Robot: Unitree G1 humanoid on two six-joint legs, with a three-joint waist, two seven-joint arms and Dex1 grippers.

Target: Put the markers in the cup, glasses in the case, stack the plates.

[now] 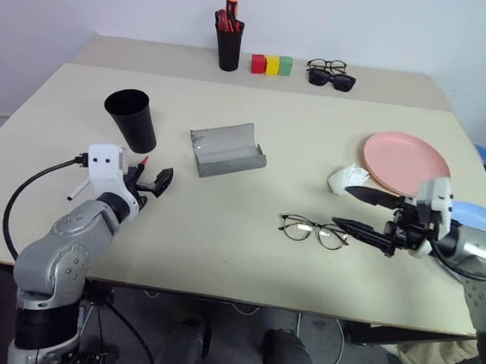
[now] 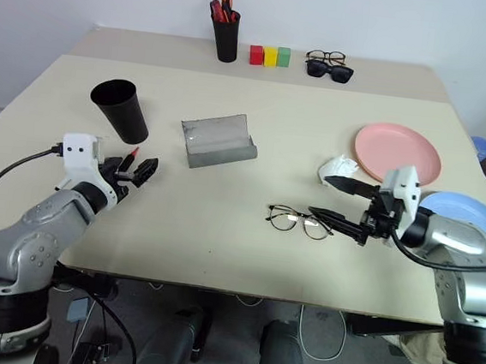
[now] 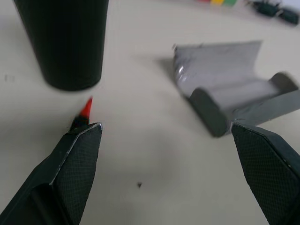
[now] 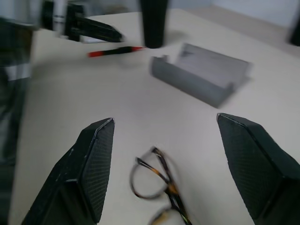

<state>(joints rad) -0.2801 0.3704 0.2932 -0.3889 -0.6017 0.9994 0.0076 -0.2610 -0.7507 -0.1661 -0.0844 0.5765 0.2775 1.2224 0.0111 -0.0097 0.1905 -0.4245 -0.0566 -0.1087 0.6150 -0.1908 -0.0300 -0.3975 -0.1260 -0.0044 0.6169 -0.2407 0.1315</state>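
The black cup (image 1: 131,119) is seen standing upright on the left part of the bench (image 1: 246,234), with the open grey case (image 1: 226,149) lying just to its right, near the middle. The red marker (image 4: 115,50) lies on the bench just in front of the cup, its red end visible beside 1 finger of the left gripper (image 1: 152,183); the white marker (image 1: 78,189) is partly hidden behind that arm. The left gripper is held low over the bench near the cup, its jaws spread wide and holding nothing. The wire-rimmed glasses (image 1: 313,232) lie folded on the bench toward the right, in front of the case and well apart from it. The right gripper (image 1: 354,211) is placed just to the right of the glasses, pointing toward them, its jaws wide apart and empty. The pink plate (image 1: 406,162) rests on the right side of the bench, with a crumpled white tissue (image 1: 345,179) touching its near-left edge. The blue plate (image 1: 485,219) lies nearer, at the right edge, partly covered by the right arm. At the back of the bench are seen a black pen pot (image 1: 229,45) with red markers, 3 coloured blocks (image 1: 271,64), and 2 more pairs of glasses (image 1: 330,74).
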